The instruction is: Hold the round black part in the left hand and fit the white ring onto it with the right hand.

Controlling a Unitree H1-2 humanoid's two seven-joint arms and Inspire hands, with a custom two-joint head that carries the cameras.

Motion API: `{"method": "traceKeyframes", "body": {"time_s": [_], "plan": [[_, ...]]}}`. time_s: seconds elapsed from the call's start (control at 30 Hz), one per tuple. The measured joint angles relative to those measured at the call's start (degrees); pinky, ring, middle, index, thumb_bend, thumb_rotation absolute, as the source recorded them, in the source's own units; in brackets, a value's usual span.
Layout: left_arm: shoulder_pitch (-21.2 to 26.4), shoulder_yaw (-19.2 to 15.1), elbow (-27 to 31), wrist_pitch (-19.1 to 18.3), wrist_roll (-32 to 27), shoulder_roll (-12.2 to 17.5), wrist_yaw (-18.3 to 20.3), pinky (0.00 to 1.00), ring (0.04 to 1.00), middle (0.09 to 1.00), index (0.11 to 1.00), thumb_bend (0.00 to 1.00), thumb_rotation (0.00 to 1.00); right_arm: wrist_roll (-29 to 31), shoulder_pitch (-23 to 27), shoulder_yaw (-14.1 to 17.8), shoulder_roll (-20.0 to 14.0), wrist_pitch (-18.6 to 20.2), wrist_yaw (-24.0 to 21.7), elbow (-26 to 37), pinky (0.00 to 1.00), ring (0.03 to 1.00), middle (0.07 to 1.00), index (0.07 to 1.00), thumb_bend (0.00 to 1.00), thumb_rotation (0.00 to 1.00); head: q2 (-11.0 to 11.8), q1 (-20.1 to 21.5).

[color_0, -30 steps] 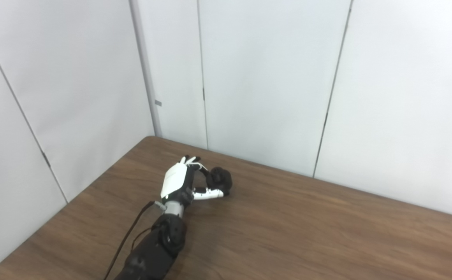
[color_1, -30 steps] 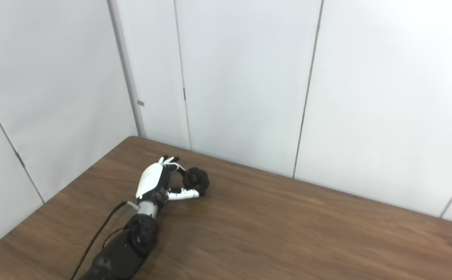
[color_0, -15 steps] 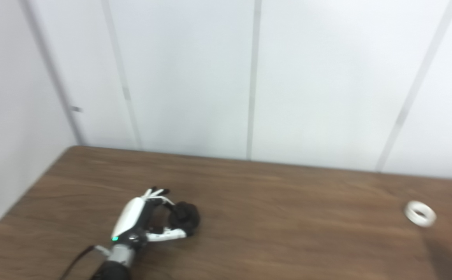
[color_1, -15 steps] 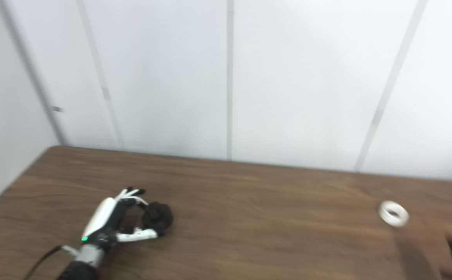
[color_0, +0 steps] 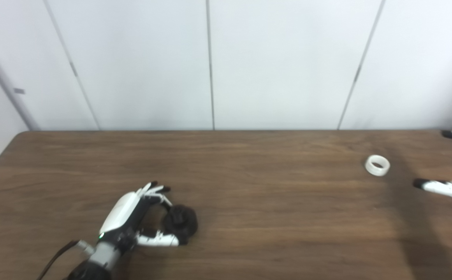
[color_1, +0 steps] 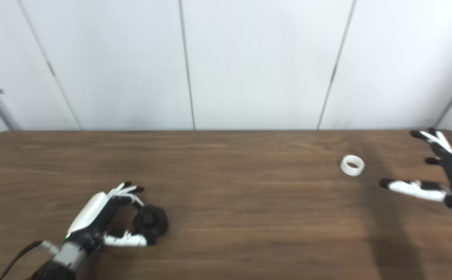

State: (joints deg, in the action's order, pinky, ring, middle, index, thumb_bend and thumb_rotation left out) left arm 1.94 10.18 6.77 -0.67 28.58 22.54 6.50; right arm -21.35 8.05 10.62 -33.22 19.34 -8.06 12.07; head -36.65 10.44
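Black round part (color_1: pixel 150 224) rests on the desk (color_1: pixel 249 217), gripped between the thumb and fingers of the left hand (color_1: pixel 101 217). The white ring (color_1: pixel 352 165) lies flat near the desk's right end. Just beside it, the right hand (color_1: pixel 440 171) is spread wide and holds nothing.

We see the round black part (color_1: pixel 150 224) low at the table's left and the small white ring (color_1: pixel 352 165) lying flat far right.
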Motion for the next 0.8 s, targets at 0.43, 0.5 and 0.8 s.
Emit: {"method": "traceKeyframes", "body": {"time_s": [0.43,0.5,0.8], "plan": [[0.0,-0.2,0.0,5.7,-1.3,1.7,3.9,1.00,0.988,0.850,0.480,0.52,0.04,-13.7,15.1,-16.2,-0.7,3.6,-3.8,-14.4,0.86,1.000,1.000,0.821,1.00,0.40,1.7,11.7],[0.0,-0.4,0.0,6.0,-1.3,1.9,4.1,1.00,0.989,0.849,0.480,0.52,0.04,-14.8,17.1,-18.5,-1.6,4.1,-5.8,-16.4,0.88,1.000,1.000,0.823,1.00,0.40,2.0,12.9],[0.4,-1.2,-1.6,8.9,-1.6,2.9,4.5,1.00,0.988,0.851,0.480,0.52,0.04,-17.7,24.0,-24.0,-2.2,4.4,-9.6,-26.6,0.89,1.000,1.000,0.815,1.00,0.31,3.1,14.3]]}}
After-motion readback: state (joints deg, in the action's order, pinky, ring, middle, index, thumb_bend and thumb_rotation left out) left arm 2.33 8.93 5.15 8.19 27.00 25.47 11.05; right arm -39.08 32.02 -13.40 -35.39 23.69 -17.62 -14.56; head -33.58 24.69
